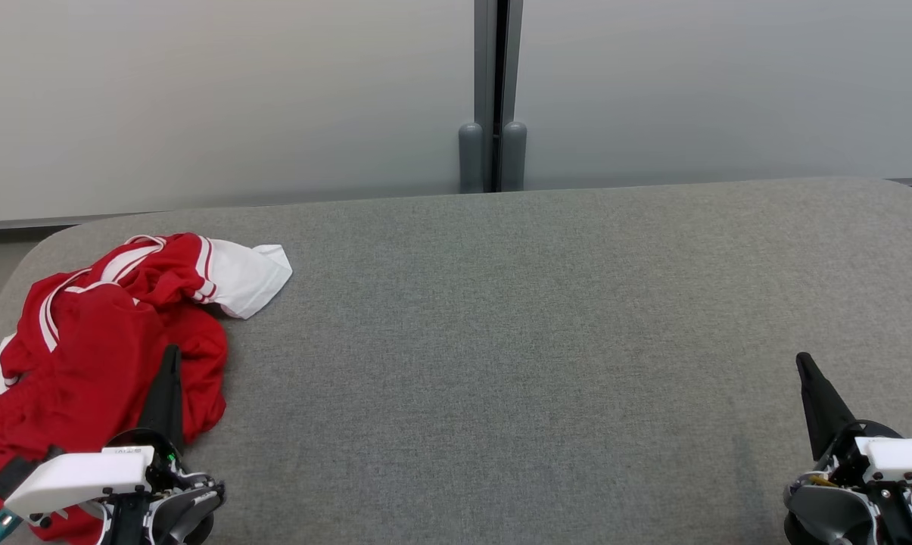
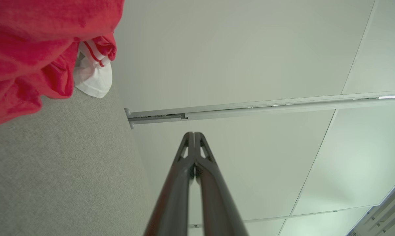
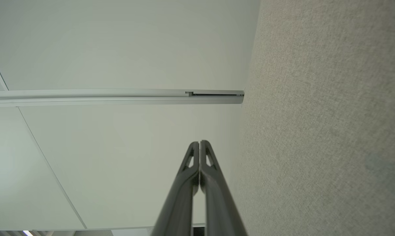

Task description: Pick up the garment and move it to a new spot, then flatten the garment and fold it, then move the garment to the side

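A: Here we go, and there's the garment [image 1: 107,341]: crumpled red cloth with white stripes and one white sleeve flopped out sideways, heaped at the left end of the grey fabric-covered table [image 1: 539,341].
B: Bunched right up, folds over folds. Its overall shape is lost in the heap, so what kind of garment it is, I can't say.
A: And we don't get all of it. The head view's left and bottom edges cut it off, and the left arm's white wrist housing covers its near part.
B: Now the left gripper [image 1: 172,354]: two long dark fingers pressed together, nothing between them. From the head camera it overlaps the heap's right-hand edge.
A: Touching the cloth? Can't tell from there. In the left wrist view the red cloth sits off to one side, apart from the fingertips.
B: And the right gripper [image 1: 802,359] is closed tight too and empty, well apart from the garment at the table's far right.
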You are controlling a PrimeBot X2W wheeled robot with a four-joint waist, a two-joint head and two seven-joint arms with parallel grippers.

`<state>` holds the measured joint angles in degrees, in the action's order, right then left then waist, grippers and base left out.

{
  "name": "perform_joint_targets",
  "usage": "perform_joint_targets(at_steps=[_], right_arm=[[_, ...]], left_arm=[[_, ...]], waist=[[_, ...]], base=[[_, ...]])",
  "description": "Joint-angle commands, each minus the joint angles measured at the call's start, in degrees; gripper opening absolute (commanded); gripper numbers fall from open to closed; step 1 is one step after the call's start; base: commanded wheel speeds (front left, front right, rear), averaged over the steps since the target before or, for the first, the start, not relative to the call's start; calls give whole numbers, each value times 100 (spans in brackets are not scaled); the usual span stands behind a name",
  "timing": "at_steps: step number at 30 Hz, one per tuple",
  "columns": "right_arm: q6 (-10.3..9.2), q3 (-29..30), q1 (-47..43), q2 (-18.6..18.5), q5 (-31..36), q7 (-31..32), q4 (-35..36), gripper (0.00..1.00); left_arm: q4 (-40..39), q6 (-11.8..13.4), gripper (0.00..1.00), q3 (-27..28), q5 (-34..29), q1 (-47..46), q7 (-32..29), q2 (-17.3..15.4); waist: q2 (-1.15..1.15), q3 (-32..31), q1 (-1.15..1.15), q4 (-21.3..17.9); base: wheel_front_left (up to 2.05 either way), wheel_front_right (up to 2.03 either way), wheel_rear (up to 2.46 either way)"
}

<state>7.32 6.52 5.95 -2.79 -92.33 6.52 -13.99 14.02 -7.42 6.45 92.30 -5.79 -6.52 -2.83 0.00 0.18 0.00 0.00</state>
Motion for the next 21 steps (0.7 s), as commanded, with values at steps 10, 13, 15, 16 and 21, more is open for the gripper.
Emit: perform_joint_targets(at_steps=[10,13,15,16,21], right_arm=[[-9,-122,-111,60,-5,-127,20,100],[-8,-191,-104,56,19,-222,123,100],[-7,-238,-97,53,54,-281,198,100],[-6,-261,-93,52,86,-310,235,100],[-4,-338,-82,45,324,-447,385,100]], left_arm=[[34,1,100,-97,-54,136,144,48],[-44,0,100,-124,-137,132,231,44],[-100,0,100,-141,-215,127,287,42],[-129,0,100,-148,-257,124,314,41],[-275,-1,100,-176,-578,114,448,36]], waist=[[0,3,0,6],[0,4,0,9],[0,5,0,11],[0,5,0,11],[0,4,0,13]], base=[[0,0,0],[0,0,0],[0,0,0],[0,0,0],[0,0,0]])
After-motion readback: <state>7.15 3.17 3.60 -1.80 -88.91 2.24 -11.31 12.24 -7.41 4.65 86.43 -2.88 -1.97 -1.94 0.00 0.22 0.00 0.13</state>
